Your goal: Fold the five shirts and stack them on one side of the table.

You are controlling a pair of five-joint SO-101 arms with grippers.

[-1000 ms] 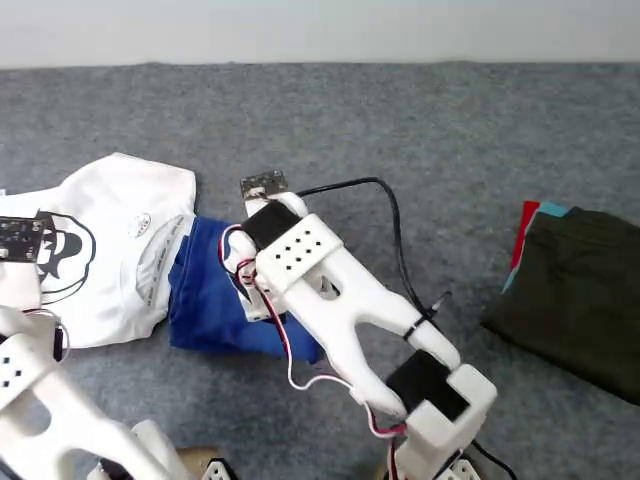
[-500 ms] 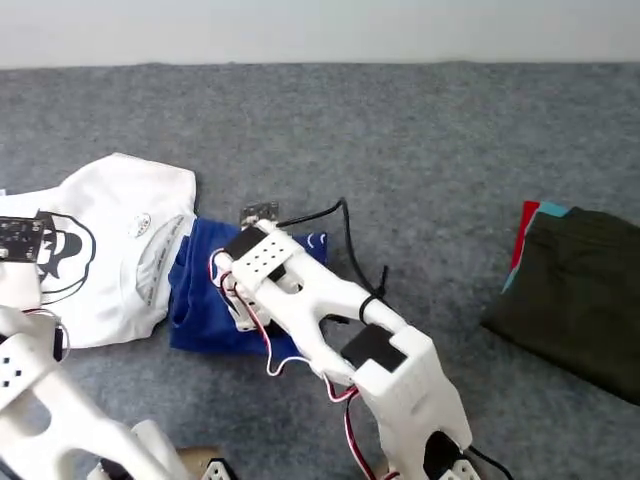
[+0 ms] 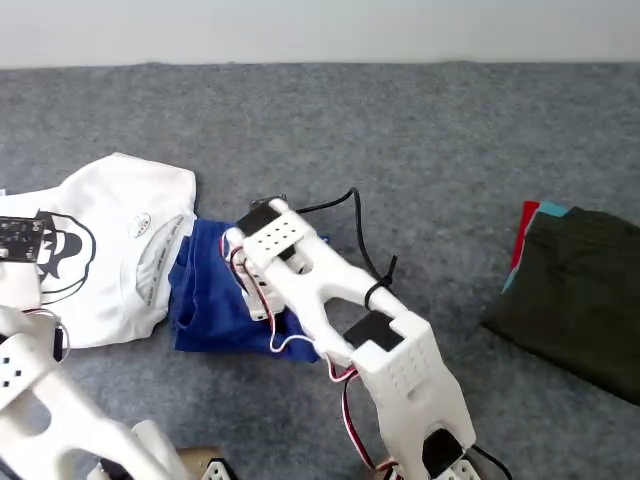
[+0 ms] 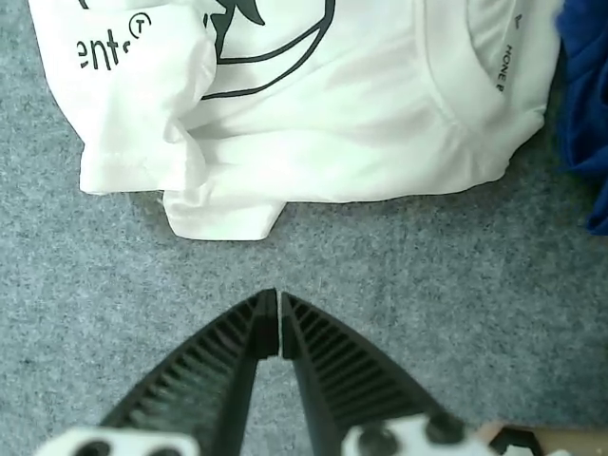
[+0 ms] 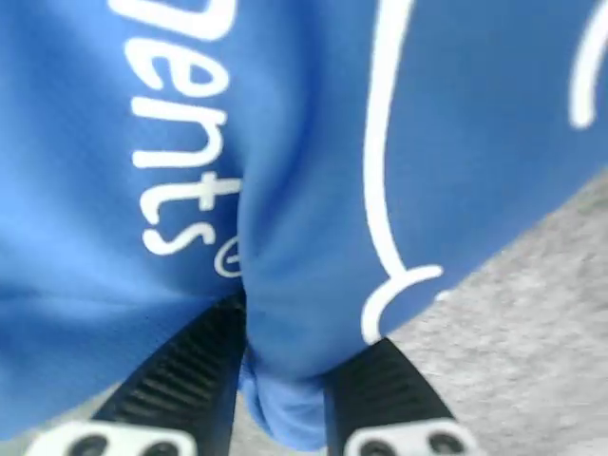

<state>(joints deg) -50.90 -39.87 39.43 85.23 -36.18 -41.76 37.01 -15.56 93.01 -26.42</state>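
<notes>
The grey table [image 3: 450, 130] carries three lots of clothing. The white shirt [image 3: 110, 250] lies flat at the left, its long axis running across the table and its collar pointing at the blue shirt [image 3: 205, 300], which touches it. At the far right sits a folded stack topped by a dark green shirt [image 3: 585, 290], well apart from both. The blue shirt is bunched, so its long axis cannot be told. The right gripper [image 5: 299, 328] pinches a fold of blue cloth. The left gripper [image 4: 278, 309] hangs over bare table near the white shirt's edge, jaws pressed together on nothing.
</notes>
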